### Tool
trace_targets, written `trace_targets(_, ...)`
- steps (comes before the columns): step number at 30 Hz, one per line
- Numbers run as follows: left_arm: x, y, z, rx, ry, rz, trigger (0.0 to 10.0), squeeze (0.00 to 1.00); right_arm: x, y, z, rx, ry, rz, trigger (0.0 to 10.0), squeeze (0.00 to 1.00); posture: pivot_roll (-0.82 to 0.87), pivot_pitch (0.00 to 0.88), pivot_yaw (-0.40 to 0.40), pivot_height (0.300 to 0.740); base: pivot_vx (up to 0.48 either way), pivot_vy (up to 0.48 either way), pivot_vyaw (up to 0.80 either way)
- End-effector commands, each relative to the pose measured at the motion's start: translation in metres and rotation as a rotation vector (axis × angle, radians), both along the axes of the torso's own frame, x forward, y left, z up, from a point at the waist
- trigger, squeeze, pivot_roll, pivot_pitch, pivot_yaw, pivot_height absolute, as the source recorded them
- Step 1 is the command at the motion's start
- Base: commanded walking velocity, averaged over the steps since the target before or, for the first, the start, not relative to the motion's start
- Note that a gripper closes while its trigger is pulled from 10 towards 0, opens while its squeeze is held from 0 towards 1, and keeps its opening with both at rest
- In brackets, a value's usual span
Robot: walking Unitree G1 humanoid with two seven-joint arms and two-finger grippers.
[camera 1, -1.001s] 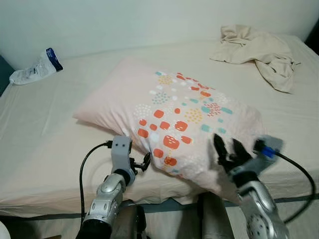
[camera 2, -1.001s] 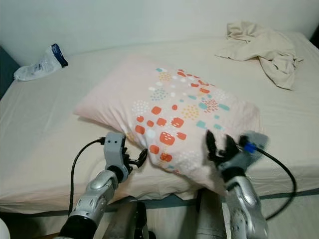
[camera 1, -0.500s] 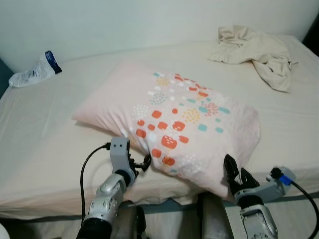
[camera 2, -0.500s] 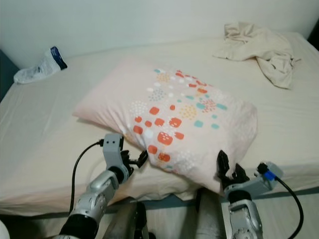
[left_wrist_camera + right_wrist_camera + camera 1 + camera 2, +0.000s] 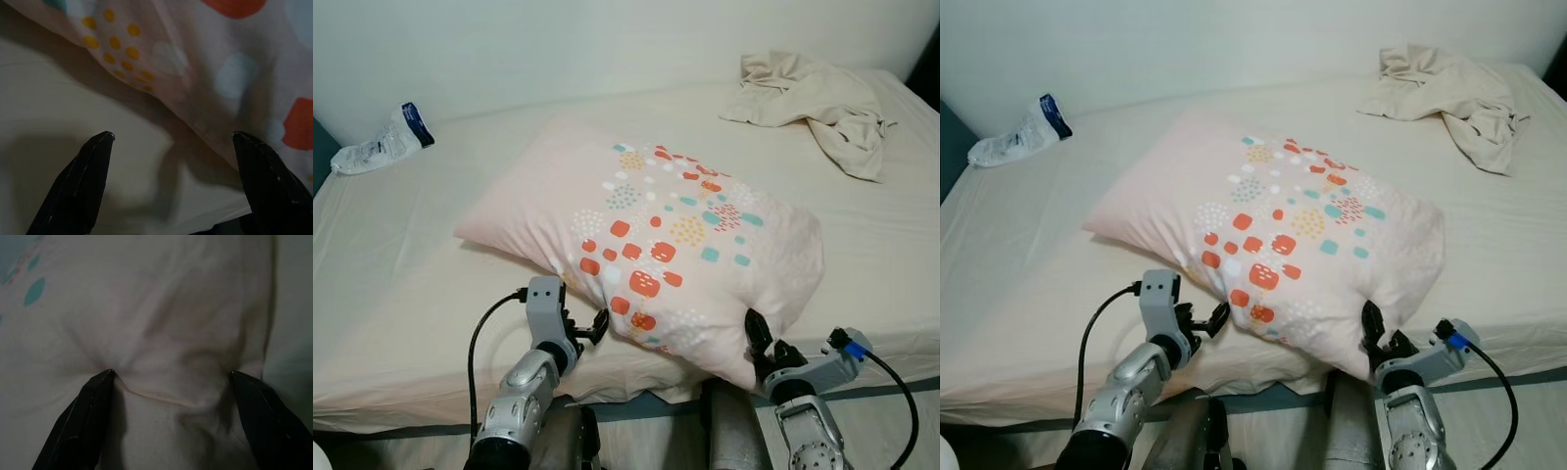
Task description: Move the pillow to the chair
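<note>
**Both my claws at the pillow's near edge**

I look down on a bed under a plain cream sheet, with a pale wall behind it. At the far left of the mattress lies a clear plastic bag with a dark blue end; what it holds I cannot make out. At the far right a crumpled beige cloth lies in a heap near the wall.

The pillow lies slantwise across the middle of the bed, pale pink, printed with red, teal and yellow spots, its near corner hanging over the front edge of the mattress.

My left gripper sits low at the front of the bed, just beside the pillow's near-left edge. Its fingers are spread wide and grasp nothing; between them I see bare sheet and the pillow's spotted underside just ahead.

My right gripper is at the pillow's overhanging near-right corner. Its fingers are spread apart too, the tips pressing into the wrinkled pink fabric, which bunches between them.
</note>
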State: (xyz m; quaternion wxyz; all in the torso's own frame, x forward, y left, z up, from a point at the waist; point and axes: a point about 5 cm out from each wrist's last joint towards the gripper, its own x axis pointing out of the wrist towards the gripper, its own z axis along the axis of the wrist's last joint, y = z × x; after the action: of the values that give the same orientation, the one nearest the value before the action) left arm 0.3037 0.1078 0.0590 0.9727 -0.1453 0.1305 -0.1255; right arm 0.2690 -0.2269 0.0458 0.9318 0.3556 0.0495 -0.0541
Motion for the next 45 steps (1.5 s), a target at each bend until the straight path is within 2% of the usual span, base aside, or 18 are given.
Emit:
trace_targets(1,-0.006,0.004,-0.008,0.003,0.039,0.006,10.0,0.0,-0.003,0.011,-0.014,0.007,0.062,0.044,10.0,0.0,-0.11,0.219,0.156,0.605,0.0,0.0,0.0)
trace_targets(2,-0.008,0.004,-0.009,-0.004,0.046,0.009,10.0,0.0,0.005,0.014,-0.017,-0.01,0.097,0.077,10.0,0.0,-0.1,0.226,0.154,0.605,0.0,0.0,0.0)
trace_targets(6,-0.01,0.006,-0.01,-0.035,0.066,0.017,10.0,0.0,0.015,0.018,-0.015,0.007,0.096,0.106,10.0,0.0,-0.1,0.228,0.155,0.605,0.0,0.0,0.0)
trace_targets(9,-0.01,0.005,-0.01,-0.09,0.087,0.019,10.0,0.0,0.022,0.031,-0.013,0.019,0.082,0.207,10.0,0.0,-0.1,0.232,0.156,0.605,0.0,0.0,0.0)
trace_targets(14,-0.011,0.004,-0.009,-0.156,0.11,0.019,10.0,0.0,0.025,0.043,-0.01,0.071,0.051,0.278,10.0,0.0,-0.1,0.235,0.159,0.605,0.0,0.0,0.0)
trace_targets(15,-0.011,0.004,-0.009,-0.181,0.118,0.02,10.0,0.0,0.025,0.046,-0.01,0.113,0.04,0.294,10.0,0.0,-0.1,0.235,0.159,0.605,0.0,0.0,0.0)
trace_targets(18,-0.011,0.002,-0.008,-0.236,0.131,0.023,10.0,0.0,0.024,0.053,-0.011,0.192,0.024,0.334,10.0,0.0,-0.1,0.236,0.16,0.605,0.0,0.0,0.0)
trace_targets(22,-0.01,0.0,-0.007,-0.325,0.163,0.025,10.0,0.0,0.017,0.055,-0.021,0.182,0.076,0.345,10.0,0.0,-0.1,0.238,0.163,0.605,0.0,0.0,0.0)
trace_targets(24,-0.01,-0.001,-0.007,-0.34,0.17,0.027,10.0,0.0,0.016,0.055,-0.023,0.179,0.082,0.347,10.0,0.0,-0.1,0.238,0.163,0.605,0.0,0.0,0.0)
trace_targets(25,-0.009,-0.001,-0.006,-0.392,0.189,0.041,10.0,0.0,0.013,0.054,-0.026,0.175,0.095,0.356,10.0,0.0,-0.11,0.24,0.164,0.605,0.0,0.0,0.0)
trace_targets(28,-0.008,-0.002,-0.006,-0.425,0.201,0.048,10.0,0.0,0.011,0.054,-0.027,0.173,0.102,0.362,10.0,0.0,-0.11,0.24,0.163,0.605,0.0,0.0,0.0)
trace_targets(30,-0.006,-0.005,-0.003,-0.496,0.211,0.057,10.0,0.0,0.007,0.053,-0.029,0.174,0.109,0.371,10.0,0.0,-0.11,0.243,0.164,0.605,0.0,0.0,0.0)
trace_targets(31,-0.006,-0.005,-0.003,-0.496,0.211,0.057,10.0,0.0,0.007,0.053,-0.029,0.174,0.109,0.371,10.0,0.0,-0.11,0.243,0.164,0.605,0.0,0.0,0.0)
trace_targets(35,0.0,-0.016,0.008,-0.64,0.202,0.052,10.0,0.0,0.001,0.05,-0.034,0.169,0.127,0.374,10.0,0.0,-0.11,0.244,0.165,0.605,0.0,0.0,0.0)
trace_targets(41,0.006,-0.026,0.014,-0.672,0.175,0.058,10.0,0.0,-0.001,0.05,-0.034,0.169,0.126,0.377,10.0,0.0,-0.12,0.25,0.165,0.605,0.0,0.0,0.0)
trace_targets(45,0.011,-0.032,0.012,-0.675,0.191,0.063,10.0,0.0,-0.002,0.05,-0.033,0.168,0.124,0.384,10.0,0.0,-0.13,0.259,0.163,0.605,0.0,0.0,0.0)
